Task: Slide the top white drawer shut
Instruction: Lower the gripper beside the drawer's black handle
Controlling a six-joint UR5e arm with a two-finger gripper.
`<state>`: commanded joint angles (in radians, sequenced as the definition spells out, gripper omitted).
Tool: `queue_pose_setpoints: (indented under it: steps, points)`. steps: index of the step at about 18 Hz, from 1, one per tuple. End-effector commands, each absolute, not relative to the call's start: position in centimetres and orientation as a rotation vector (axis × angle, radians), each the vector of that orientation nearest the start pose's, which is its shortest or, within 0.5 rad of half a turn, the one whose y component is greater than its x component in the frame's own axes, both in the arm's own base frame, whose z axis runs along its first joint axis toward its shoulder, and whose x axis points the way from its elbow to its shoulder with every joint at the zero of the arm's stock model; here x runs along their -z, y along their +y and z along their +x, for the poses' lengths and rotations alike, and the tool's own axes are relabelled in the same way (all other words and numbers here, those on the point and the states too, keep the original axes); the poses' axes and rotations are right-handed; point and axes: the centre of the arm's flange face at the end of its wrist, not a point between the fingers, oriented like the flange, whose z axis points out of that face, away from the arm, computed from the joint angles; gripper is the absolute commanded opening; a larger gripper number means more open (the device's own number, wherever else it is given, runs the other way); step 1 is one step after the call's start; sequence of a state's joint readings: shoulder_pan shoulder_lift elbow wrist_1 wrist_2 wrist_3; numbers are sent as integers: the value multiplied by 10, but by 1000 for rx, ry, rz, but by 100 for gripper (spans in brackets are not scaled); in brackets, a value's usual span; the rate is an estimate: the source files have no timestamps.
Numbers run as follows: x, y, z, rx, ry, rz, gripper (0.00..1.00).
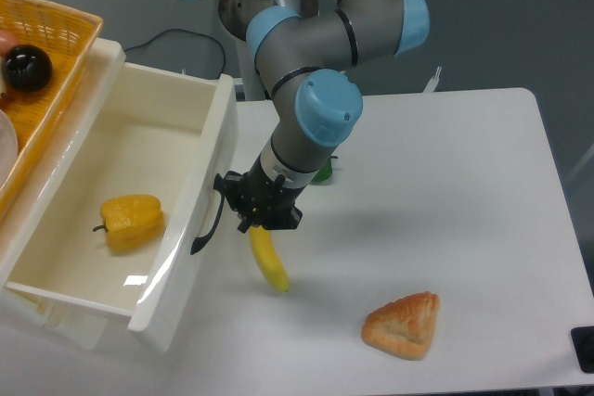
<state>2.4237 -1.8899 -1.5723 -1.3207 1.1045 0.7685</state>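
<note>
The top white drawer (200, 169) stands pulled far out at the left, a glossy cream box with a curved black handle (210, 220) on its front. A yellow bell pepper (133, 223) lies inside it. My gripper (252, 210) hangs just right of the handle, close to the drawer front, above the top end of a banana (269, 261). Its fingers look closed together with nothing held. Whether it touches the handle is unclear.
A croissant (404, 324) lies at the front right of the white table (445, 192). A green object (322, 173) peeks from behind the arm. A yellow wicker basket (42, 62) with a black ball (25, 68) sits on the cabinet top at the upper left.
</note>
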Motion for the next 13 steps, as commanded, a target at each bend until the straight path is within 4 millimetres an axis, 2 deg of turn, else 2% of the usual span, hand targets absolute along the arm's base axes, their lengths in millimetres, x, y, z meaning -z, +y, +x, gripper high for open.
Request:
queue_pose_setpoints:
  steps: [9,13]
  points:
    - [-346,527,-329,564,-148,-2814,7]
    - [-355,524,-325,562,-144,-2806,7]
